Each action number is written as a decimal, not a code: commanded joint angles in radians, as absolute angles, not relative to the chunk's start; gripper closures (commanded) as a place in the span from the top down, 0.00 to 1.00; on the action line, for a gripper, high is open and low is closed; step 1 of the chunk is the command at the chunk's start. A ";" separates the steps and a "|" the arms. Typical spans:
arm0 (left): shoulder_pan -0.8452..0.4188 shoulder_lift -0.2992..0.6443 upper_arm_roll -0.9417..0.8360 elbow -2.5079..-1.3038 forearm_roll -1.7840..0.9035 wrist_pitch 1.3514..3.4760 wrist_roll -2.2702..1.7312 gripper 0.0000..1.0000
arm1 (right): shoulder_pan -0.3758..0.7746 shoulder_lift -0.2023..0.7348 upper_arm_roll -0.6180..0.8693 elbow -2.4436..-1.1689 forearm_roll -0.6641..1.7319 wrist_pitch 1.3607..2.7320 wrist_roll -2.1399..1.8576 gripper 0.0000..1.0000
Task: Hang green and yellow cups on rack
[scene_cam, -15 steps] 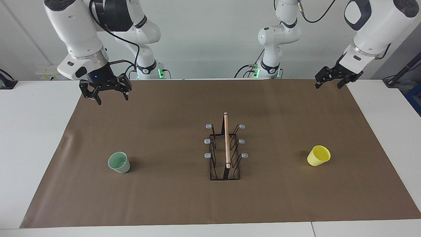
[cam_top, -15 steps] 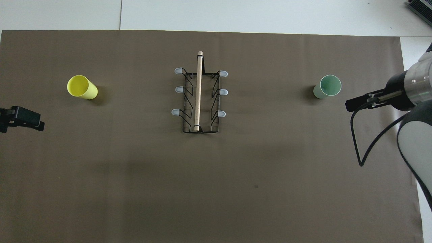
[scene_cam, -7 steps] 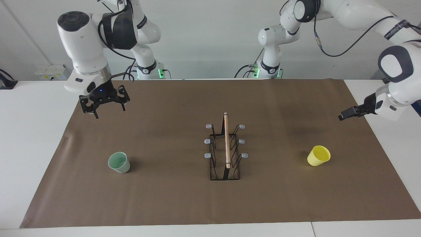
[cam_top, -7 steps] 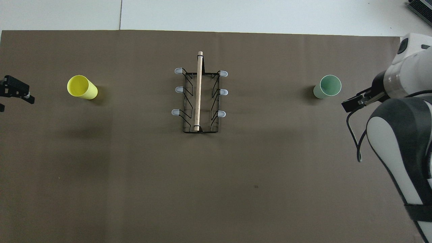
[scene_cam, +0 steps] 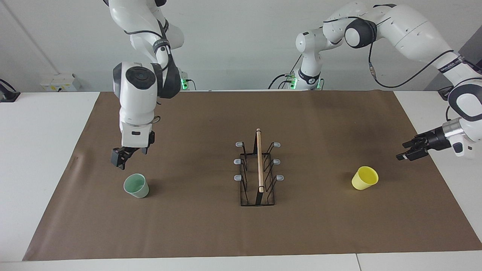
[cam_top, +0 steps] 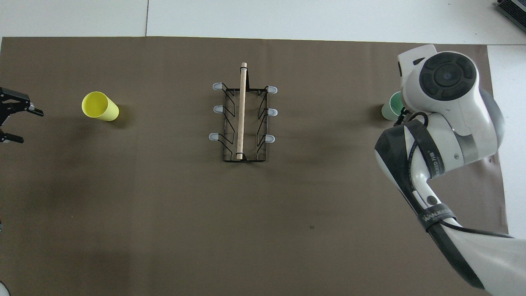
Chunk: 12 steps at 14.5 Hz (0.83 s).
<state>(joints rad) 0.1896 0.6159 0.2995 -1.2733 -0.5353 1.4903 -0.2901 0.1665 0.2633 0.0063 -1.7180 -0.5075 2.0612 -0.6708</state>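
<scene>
- Right gripper (scene_cam: 121, 160): in the air just above the pale mint-green tapered plastic cup (scene_cam: 136, 185), a little toward the robots' side of it, not touching. Hidden under the arm from overhead, but in the facing view its fingers are parted wide. Nothing seen in its hold.
- Green cup: upright on the brown paper mat (scene_cam: 196, 233) that covers the white bench (scene_cam: 34, 150), toward the right arm's end, mouth up.
- Left gripper (cam_top: 9, 121): low over the mat's edge at the left arm's end, pointing mostly down, tilted toward the bright yellow tapered plastic cup (scene_cam: 365, 178). Its fingers (cam_top: 32, 110) stand wide apart with nothing between them.
- Yellow cup: on the mat, apart from the left fingers and a little farther from the robots than they appear; the tilt of its mouth I cannot settle.
- Black wire rack with a light wooden rod handle (scene_cam: 258, 169): mid-mat, between the two cups and well apart from both grippers. All six grey-tipped prongs (cam_top: 217, 86) bare; rod runs away from the robots.
</scene>
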 commanded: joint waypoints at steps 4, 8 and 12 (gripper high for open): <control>0.189 0.422 0.374 -1.736 -0.869 1.693 -0.713 1.00 | 0.204 0.316 0.008 -1.707 -0.645 2.068 -0.749 1.00; 0.233 0.350 0.377 -1.926 -1.024 1.775 -0.887 1.00 | 0.206 0.299 0.008 -1.764 -0.707 2.052 -0.875 1.00; 0.201 0.288 0.374 -2.109 -1.228 1.906 -0.882 1.00 | 0.279 0.391 0.008 -1.732 -0.810 1.988 -0.956 1.00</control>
<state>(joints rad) 0.2320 0.3545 0.3796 -1.9999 -1.1433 1.8274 -0.8598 0.2253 0.3245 0.0078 -1.7578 -0.7615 2.0424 -0.9396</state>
